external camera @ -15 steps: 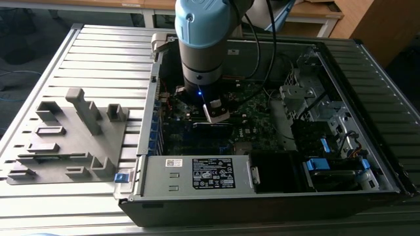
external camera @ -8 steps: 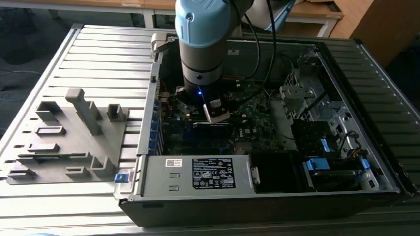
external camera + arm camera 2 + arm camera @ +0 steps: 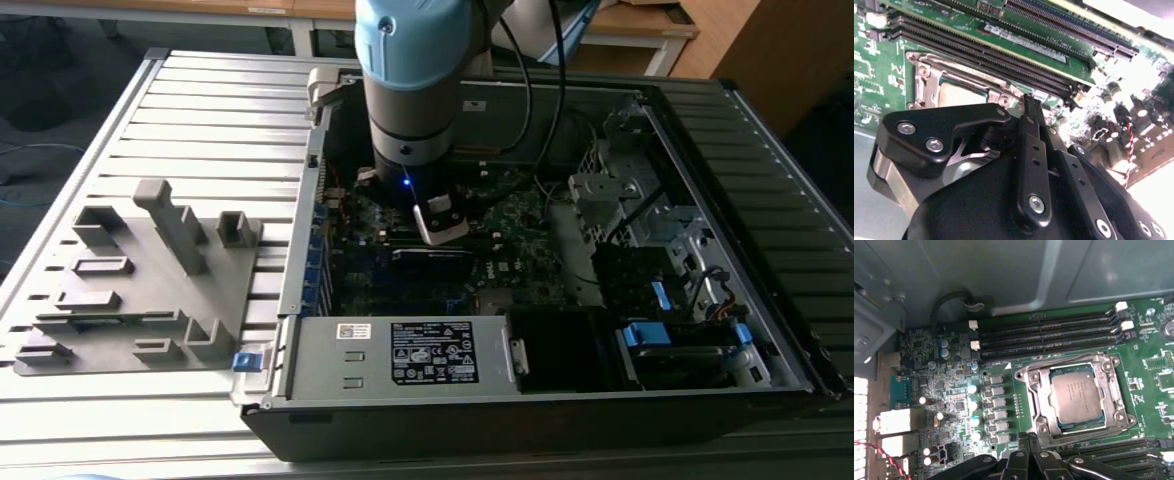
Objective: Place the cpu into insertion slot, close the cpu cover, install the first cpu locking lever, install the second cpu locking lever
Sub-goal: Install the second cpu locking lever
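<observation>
The cpu lies flat in the insertion slot, its grey metal top facing up. The silver cpu cover is down around it, framing the chip. A thin metal lever rod runs along the frame's edge by the memory slots. In the second wrist view the cpu and cover sit just beyond my black fingers. My gripper is shut with nothing in it, its tips beside the socket's edge. In the exterior view my gripper hangs low over the motherboard inside the open case.
Long black memory slots run beside the socket. A grey labelled power supply box fills the case's near side. A grey fixture plate lies on the slatted table at the exterior view's left. Cables and drive bays crowd the right side.
</observation>
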Available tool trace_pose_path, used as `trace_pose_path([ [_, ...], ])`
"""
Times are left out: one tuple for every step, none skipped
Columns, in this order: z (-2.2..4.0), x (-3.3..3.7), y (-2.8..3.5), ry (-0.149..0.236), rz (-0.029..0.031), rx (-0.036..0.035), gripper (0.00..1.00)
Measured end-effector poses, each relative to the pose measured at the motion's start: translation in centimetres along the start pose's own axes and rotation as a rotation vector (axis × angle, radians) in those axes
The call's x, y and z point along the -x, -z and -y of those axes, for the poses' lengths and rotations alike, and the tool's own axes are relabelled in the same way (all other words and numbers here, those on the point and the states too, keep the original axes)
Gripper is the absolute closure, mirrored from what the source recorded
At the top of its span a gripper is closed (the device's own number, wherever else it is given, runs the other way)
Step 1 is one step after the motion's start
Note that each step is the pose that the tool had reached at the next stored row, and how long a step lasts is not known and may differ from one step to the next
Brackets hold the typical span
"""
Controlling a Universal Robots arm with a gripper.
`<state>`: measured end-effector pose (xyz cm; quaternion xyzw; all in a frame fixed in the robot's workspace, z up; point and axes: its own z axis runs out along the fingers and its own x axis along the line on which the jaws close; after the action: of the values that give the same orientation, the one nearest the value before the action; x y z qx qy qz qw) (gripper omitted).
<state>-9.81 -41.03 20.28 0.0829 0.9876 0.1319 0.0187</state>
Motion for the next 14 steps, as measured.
trace_pose_path([
  [0.00, 0.00, 0.01, 0.000, 0.0001, 0.0003, 0.89],
  [-0.01, 0.00, 0.01, 0.000, 0.0000, 0.0003, 0.89],
  [-0.02, 0.00, 0.01, 0.000, -0.0001, 0.0002, 0.89],
  [-0.05, 0.00, 0.01, 0.000, -0.0001, 0.0000, 0.89],
  [-0.07, 0.00, 0.01, 0.000, -0.0001, -0.0006, 0.89],
  [-0.12, -0.02, -0.01, 0.000, 0.0005, -0.0045, 0.89],
  [-0.21, -0.03, -0.05, 0.001, 0.0016, -0.0106, 0.89],
  [-0.29, -0.05, -0.08, 0.001, 0.0026, -0.0169, 0.89],
  [-0.38, -0.07, -0.11, 0.001, 0.0035, -0.0224, 0.89],
  [-0.48, -0.08, -0.16, 0.002, 0.0045, -0.0280, 0.89],
  [-0.57, -0.10, -0.21, 0.002, 0.0051, -0.0320, 0.89],
  [-0.67, -0.12, -0.26, 0.002, 0.0058, -0.0371, 0.89],
  [-0.75, -0.14, -0.31, 0.003, 0.0066, -0.0414, 0.89],
  [-0.81, -0.15, -0.36, 0.003, 0.0075, -0.0465, 0.89],
])
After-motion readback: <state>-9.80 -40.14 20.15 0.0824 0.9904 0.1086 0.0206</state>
